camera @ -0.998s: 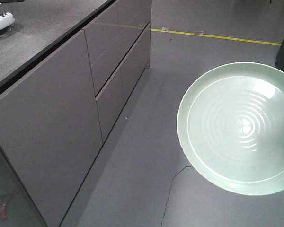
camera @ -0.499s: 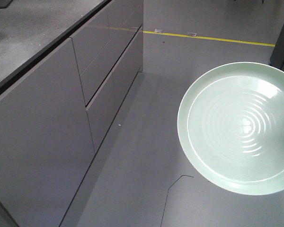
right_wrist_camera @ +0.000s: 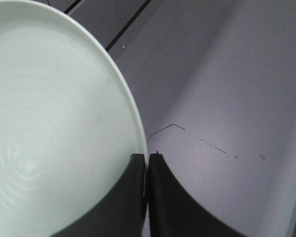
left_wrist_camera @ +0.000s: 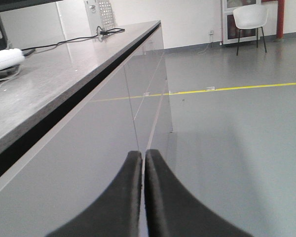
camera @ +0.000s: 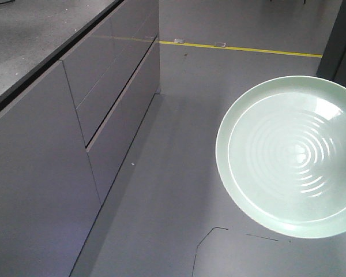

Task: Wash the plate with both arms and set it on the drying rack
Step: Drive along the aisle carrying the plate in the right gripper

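- Front-facing view: the plate [camera: 291, 156] hangs in the air at the right, above the grey floor [camera: 179, 190]. Its ringed face is turned up toward the camera, and its right edge is cut off by the frame. It is well apart from the grey cabinet [camera: 104, 109] along the left. A yellow line [camera: 242, 49] crosses the floor beyond. No pincer shows here.
- Left wrist view: the left gripper [left_wrist_camera: 143, 154] has its two black fingers pressed flat together with nothing between them. It points along the cabinet front, just below the dark edge of the countertop [left_wrist_camera: 49, 84]. A white chair [left_wrist_camera: 250, 17] stands far back by the wall.
- Right wrist view: the right gripper [right_wrist_camera: 147, 157] is clamped on the plate's rim, with one finger over the pale face and the other behind it. The plate fills the left half, and a thin dark crack [right_wrist_camera: 167, 128] marks the floor beside it.
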Available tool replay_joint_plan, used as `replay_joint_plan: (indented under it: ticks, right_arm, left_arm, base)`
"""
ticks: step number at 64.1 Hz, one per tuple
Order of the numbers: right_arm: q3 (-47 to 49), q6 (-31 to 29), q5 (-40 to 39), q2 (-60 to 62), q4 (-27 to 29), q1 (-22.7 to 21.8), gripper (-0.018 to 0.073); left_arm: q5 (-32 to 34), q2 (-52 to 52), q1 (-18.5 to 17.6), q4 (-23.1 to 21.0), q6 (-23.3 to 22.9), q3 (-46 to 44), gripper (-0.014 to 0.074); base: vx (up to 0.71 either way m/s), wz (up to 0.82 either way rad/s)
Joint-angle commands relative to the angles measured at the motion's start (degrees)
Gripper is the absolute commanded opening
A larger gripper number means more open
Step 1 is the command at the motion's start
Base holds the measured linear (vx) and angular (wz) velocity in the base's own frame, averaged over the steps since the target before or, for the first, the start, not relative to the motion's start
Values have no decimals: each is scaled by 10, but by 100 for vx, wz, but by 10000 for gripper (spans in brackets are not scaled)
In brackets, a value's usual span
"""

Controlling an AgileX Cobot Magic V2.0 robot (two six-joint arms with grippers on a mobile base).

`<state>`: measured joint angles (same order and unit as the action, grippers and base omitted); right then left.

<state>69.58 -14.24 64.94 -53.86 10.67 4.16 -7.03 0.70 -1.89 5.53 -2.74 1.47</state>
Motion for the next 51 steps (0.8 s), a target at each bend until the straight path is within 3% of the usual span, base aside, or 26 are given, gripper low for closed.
replay_joint_plan:
  ticks: [1, 51]
  right_arm:
    - [15, 2, -36, 4, 6, -4, -8]
    - [15, 2, -36, 4, 6, -4, -8]
  left_arm:
    - [39, 8, -3, -1, -6, 15, 3]
    - [39, 8, -3, -1, -6, 15, 3]
  base:
    - [18, -11]
    - [19, -9]
